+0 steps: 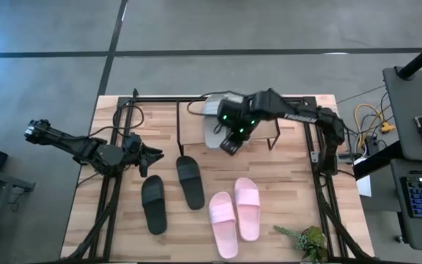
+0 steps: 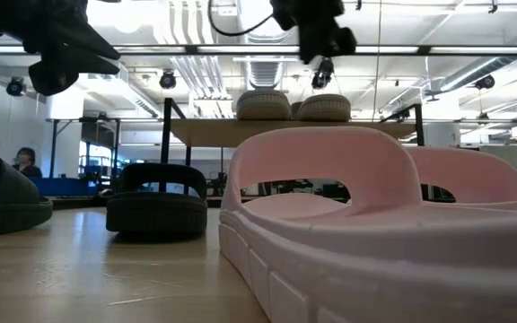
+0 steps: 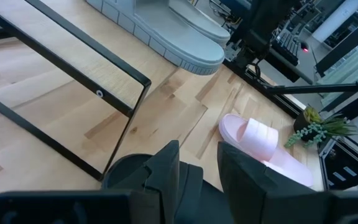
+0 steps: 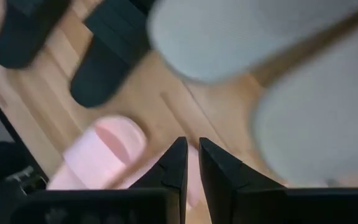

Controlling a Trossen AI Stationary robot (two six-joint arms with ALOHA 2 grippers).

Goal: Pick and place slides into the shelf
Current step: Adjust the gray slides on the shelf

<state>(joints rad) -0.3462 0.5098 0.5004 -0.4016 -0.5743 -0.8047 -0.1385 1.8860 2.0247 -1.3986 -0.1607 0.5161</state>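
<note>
Two pale grey-green slides (image 2: 263,103) (image 2: 324,108) lie on the shelf's wooden top (image 2: 214,132); in the high view my right arm covers most of them (image 1: 215,132). Two black slides (image 1: 154,204) (image 1: 190,181) and two pink slides (image 1: 222,224) (image 1: 247,207) rest sole-down on the table. My right gripper (image 1: 231,147) hangs shut and holds nothing, pointing steeply down over the shelf's near edge (image 4: 192,163). My left gripper (image 1: 156,155) waits open at the left, above the black slides, nothing between its fingers (image 3: 199,165).
A large black metal frame (image 1: 178,125) stands around the table's middle, with bars along both sides. A small green plant (image 1: 306,240) sits at the near right corner. The right black slide's far end reaches the shelf's near left leg.
</note>
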